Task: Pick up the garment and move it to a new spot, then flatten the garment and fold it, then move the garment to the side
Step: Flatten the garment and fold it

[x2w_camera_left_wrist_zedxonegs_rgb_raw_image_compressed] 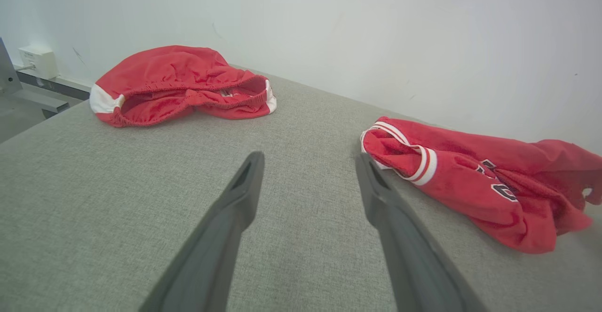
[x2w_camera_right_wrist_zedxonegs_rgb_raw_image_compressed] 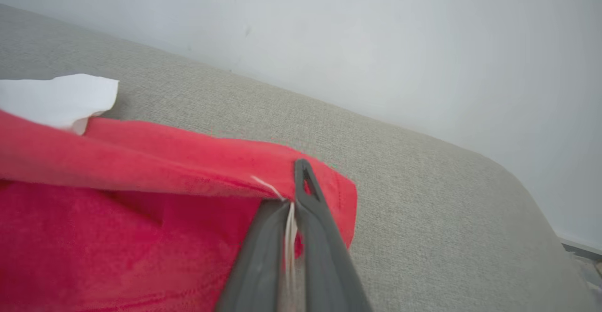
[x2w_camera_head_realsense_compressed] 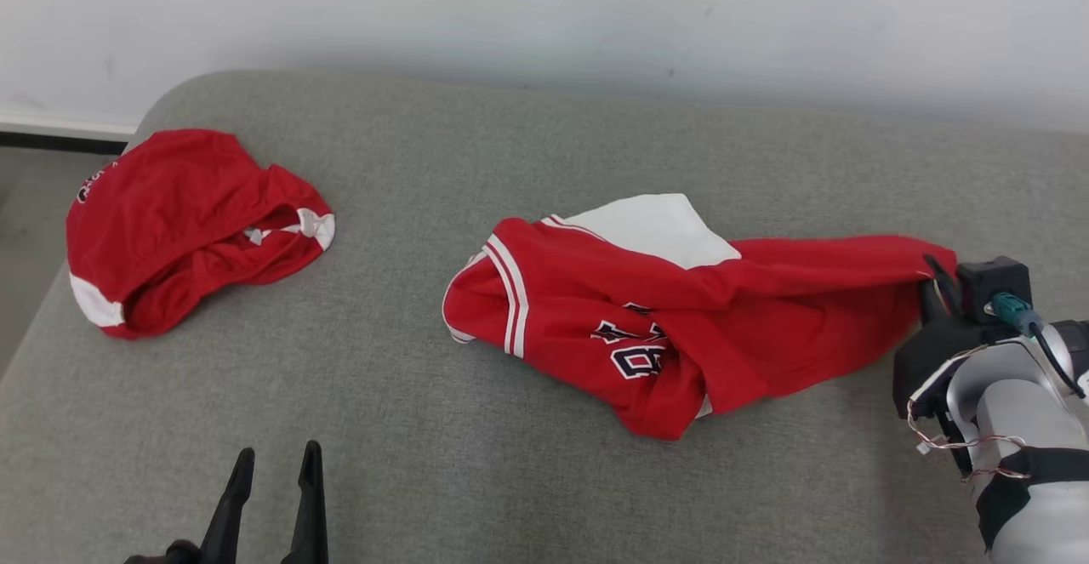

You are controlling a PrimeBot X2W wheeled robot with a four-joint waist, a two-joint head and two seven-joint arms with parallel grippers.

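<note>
The shirt lies in a heap at the middle right of the head view, on the bench; the right fingers are pressed together on its far right edge, pinching the red cloth; I think that is so the arm can lift it and carry it to a new spot; a pull from that edge may also stretch it flat; the left fingers are spread wide at the lower left, holding nothing, maybe waiting to help; the shorts sit well apart at the upper left.
</note>
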